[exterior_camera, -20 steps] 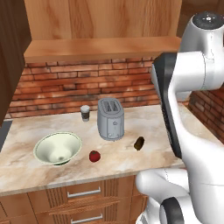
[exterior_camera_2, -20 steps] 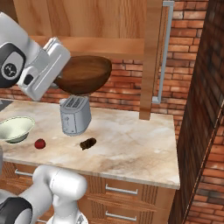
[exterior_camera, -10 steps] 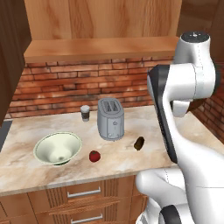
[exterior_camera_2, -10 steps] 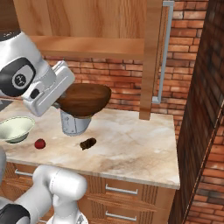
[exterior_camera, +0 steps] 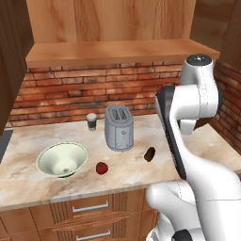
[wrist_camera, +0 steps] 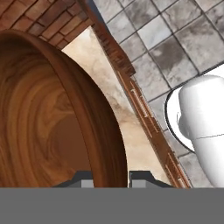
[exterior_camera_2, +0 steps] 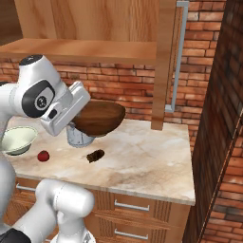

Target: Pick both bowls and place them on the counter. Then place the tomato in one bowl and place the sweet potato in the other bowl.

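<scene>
A dark brown, wood-grained bowl above a beige and tan marble-patterned counter, where a glossy red tomato, a dark brown sweet potato and a white bowl with pale greenish inside sit before a silver-grey toaster and red brick wall.

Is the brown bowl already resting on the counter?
No, the brown bowl hangs in the air above the counter, its rim clamped in the gripper.
</scene>
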Robot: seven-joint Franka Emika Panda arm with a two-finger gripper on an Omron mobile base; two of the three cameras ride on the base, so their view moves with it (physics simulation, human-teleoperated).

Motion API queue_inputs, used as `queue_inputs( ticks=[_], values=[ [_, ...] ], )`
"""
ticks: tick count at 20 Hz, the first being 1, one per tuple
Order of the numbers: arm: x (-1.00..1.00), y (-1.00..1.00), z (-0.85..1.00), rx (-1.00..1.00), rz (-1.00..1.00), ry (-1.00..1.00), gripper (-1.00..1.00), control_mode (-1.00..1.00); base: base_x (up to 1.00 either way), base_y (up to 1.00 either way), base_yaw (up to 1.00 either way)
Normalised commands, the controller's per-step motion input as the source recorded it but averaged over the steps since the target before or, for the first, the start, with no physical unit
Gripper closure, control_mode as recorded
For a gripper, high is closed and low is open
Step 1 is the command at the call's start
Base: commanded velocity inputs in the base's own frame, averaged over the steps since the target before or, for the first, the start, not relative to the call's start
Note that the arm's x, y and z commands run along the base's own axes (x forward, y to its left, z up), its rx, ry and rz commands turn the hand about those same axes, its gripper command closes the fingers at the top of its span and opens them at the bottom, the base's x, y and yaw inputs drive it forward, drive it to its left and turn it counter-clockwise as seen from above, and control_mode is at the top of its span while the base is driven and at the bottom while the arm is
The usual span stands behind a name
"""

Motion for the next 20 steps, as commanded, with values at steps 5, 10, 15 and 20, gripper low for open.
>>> queue_inputs(
  ticks=[5, 10, 15, 20],
  values=[
    [0.26, -0.21, -0.43, 0.00, 0.00, 0.00, 1.00, -1.00, 0.00, 0.00, 0.00],
    [0.31, -0.08, -0.49, 0.00, 0.00, 0.00, 1.00, -1.00, 0.00, 0.00, 0.00],
    [0.30, -0.16, -0.53, -0.01, 0.00, 0.00, 1.00, -1.00, 0.00, 0.00, 0.00],
    [0.26, -0.17, -0.54, 0.00, 0.00, 0.04, 1.00, -1.00, 0.00, 0.00, 0.00]
  ],
)
